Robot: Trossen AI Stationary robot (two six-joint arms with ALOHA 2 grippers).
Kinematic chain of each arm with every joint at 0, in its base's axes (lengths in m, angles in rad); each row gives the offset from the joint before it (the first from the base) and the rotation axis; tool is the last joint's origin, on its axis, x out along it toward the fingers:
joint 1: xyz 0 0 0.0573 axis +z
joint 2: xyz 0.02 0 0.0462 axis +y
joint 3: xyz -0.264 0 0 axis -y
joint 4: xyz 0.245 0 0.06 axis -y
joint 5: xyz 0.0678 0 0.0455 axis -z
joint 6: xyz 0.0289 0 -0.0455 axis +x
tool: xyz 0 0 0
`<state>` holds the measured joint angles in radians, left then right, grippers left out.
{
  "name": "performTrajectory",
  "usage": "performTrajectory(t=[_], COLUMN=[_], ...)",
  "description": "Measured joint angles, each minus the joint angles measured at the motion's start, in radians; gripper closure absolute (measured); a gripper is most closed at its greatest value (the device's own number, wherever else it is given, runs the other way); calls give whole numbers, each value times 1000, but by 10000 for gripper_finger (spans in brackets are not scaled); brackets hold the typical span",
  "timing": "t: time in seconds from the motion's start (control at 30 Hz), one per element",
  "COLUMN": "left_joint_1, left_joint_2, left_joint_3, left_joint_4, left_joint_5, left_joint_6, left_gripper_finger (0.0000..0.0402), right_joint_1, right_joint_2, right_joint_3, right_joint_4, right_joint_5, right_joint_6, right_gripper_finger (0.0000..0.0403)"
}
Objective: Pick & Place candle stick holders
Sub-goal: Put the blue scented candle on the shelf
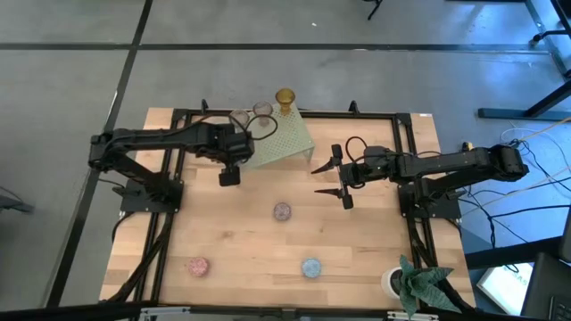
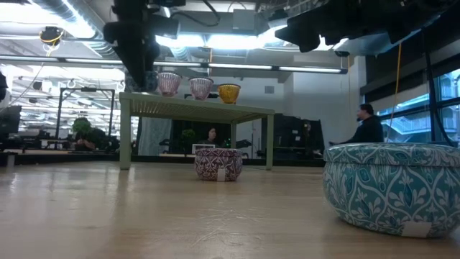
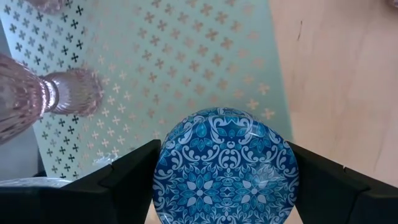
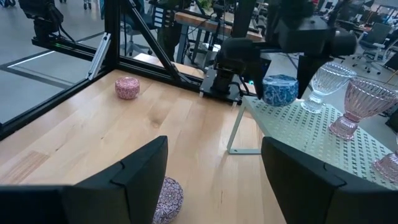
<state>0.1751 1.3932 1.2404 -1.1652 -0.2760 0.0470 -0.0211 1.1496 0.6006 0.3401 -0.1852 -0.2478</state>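
Left end effector [image 3: 224, 180] grips blue holder [image 3: 225, 167] over green rack [image 3: 174, 56]

The left arm is extended from the table's left side toward the far middle, its wrist bent downward. The left gripper [image 3: 225, 180] is seen with its 2 fingers [image 3: 127, 171] spread around a round blue patterned tin [image 3: 225, 165], 1 finger at each side of it; whether the tin is pressed cannot be told. The right arm is stretched from the right side toward the table's middle. The right gripper [image 1: 334, 176] is held above the tabletop with its 2 fingers parted wide.
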Motion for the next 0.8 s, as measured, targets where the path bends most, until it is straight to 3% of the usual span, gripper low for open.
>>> performTrajectory(t=[0.5,0.8], left_joint_1=[32,32], left_joint_2=[12,14], left_joint_3=[0,0], left_joint_4=[15,15], left_joint_5=[14,14], left_joint_6=[18,4], left_gripper_finger=[97,68], right_joint_1=[0,0], right_joint_2=[0,0], right_joint_3=[0,0], right_joint_4=[-1,-1], right_joint_5=[0,0], right_joint_6=[-3,-3], right_gripper_finger=[139,139])
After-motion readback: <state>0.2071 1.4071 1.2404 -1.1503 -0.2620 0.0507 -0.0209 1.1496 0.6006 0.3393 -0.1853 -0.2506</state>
